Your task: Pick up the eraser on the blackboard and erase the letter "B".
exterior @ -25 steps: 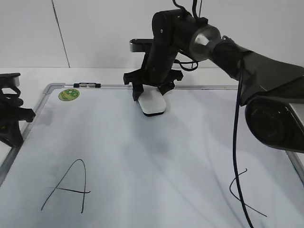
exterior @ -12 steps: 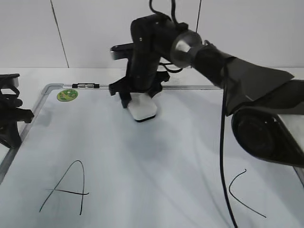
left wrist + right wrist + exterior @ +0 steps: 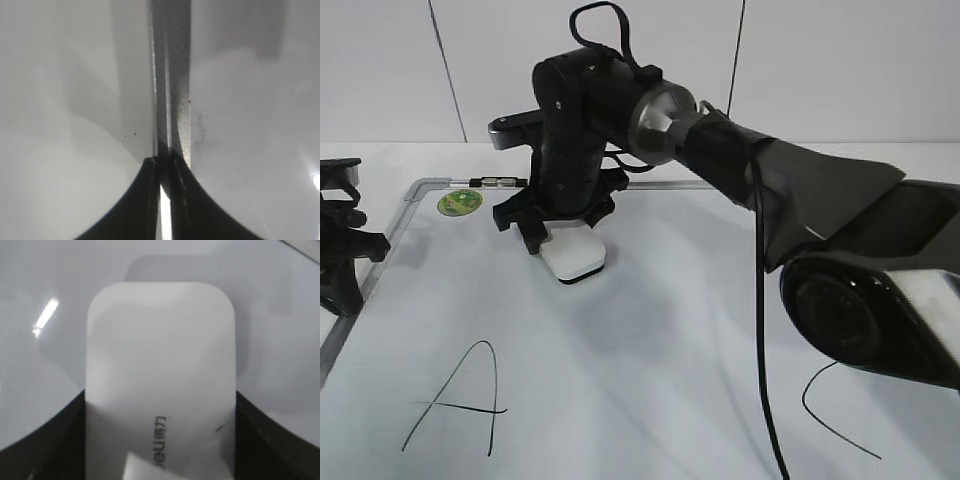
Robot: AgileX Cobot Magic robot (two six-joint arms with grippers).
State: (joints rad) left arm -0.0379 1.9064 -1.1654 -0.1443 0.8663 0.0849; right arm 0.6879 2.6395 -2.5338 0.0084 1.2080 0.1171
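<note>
Where the blackboard (image 3: 650, 330) runs toward its near edge, a black "A" (image 3: 460, 400) is drawn by the near-left corner and a black "C" (image 3: 830, 410) by the near-right; no "B" can be made out. At the left edge the left gripper (image 3: 342, 262) is parked over the frame, its jaws pressed together. Farther back, in the far-left part of the board, the eraser (image 3: 573, 253) is pinched between the jaws of the right gripper (image 3: 560, 232), its dark underside touching the white surface. In the far-left corner a green sticker (image 3: 461, 202) is seen, with a marker (image 3: 498, 181) lying along the far edge.
</note>
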